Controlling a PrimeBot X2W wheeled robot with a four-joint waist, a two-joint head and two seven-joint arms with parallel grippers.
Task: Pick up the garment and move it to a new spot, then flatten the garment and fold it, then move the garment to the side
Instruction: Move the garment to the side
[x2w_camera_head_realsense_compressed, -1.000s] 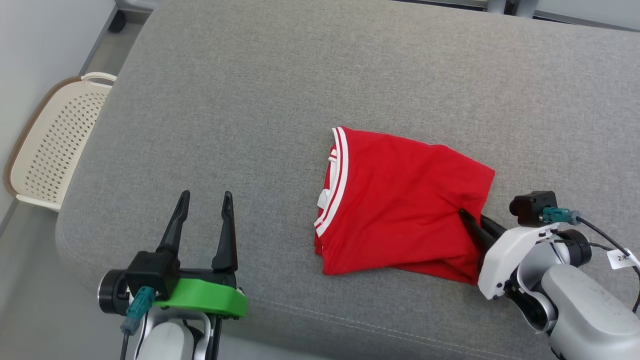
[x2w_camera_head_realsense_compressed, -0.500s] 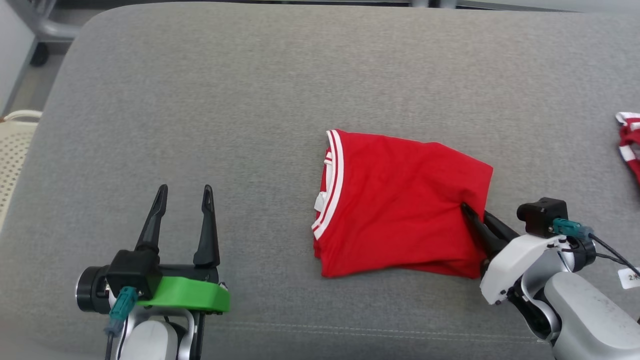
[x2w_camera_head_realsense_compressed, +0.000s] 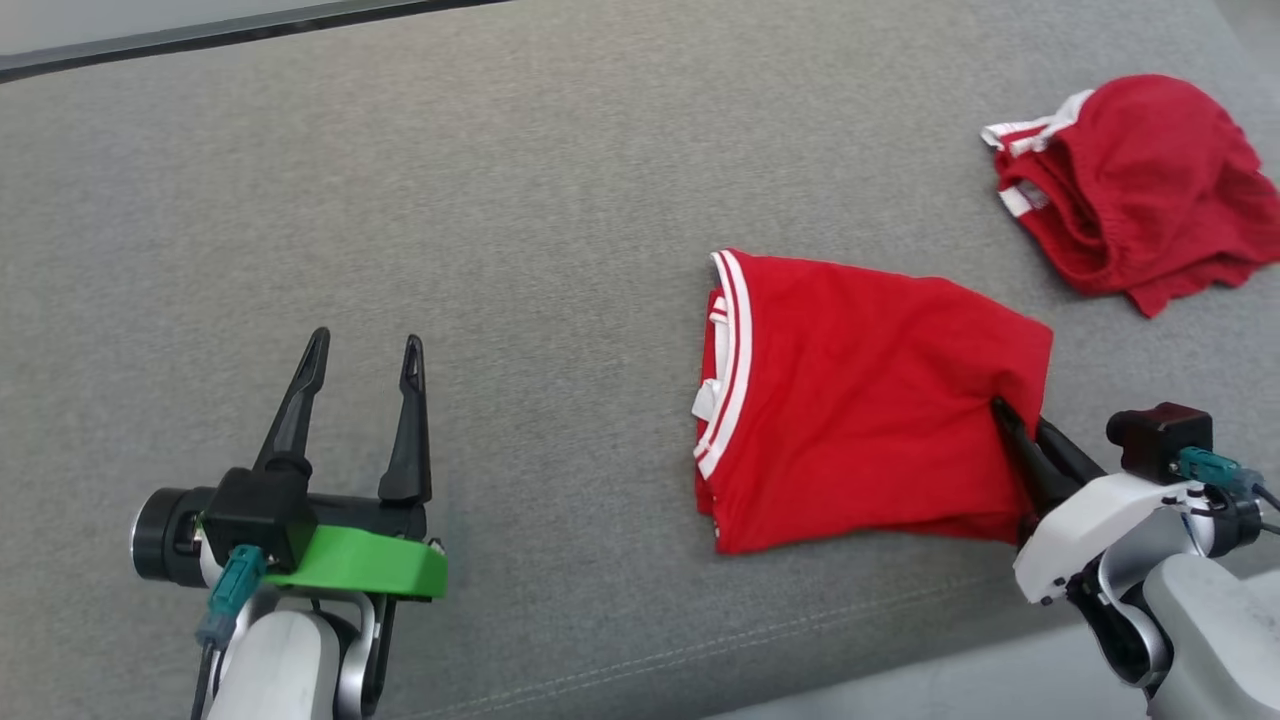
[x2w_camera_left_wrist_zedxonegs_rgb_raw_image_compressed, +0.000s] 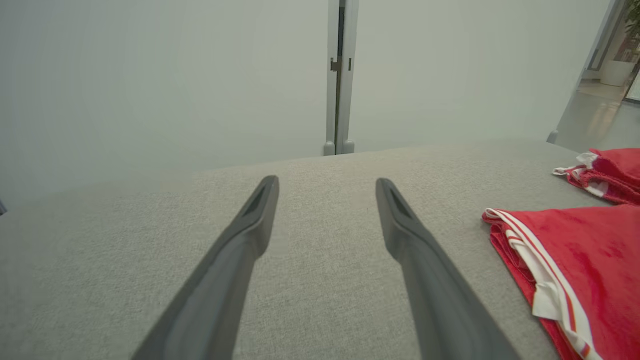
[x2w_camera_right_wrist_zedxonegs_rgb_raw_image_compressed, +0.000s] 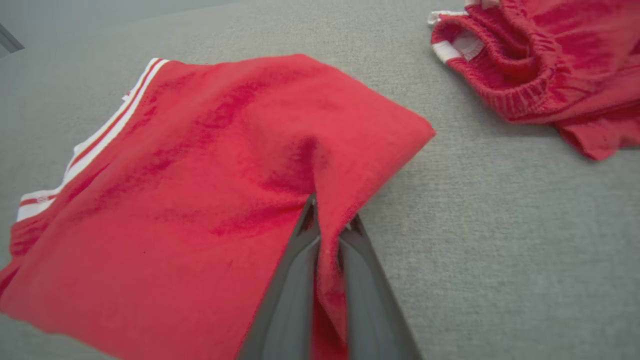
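Well, in the head view my left fingers (x2w_camera_head_realsense_compressed: 300, 400) stand wide apart above the grey cushion (x2w_camera_head_realsense_compressed: 550, 180), empty. My right fingers (x2w_camera_head_realsense_compressed: 1025, 465) are pinched together on the near right corner of the folded red garment (x2w_camera_head_realsense_compressed: 860, 400), which lies right of the cushion's middle. A crumpled second garment (x2w_camera_head_realsense_compressed: 1130, 190) lies well apart at the far right.

Along my left wrist, both fingers spread over the cushion, with the garment's white-striped edge off to the right.

Along my right wrist, the fingers clamp a raised fold of the garment's edge between them, and the cloth tents up at their tips.
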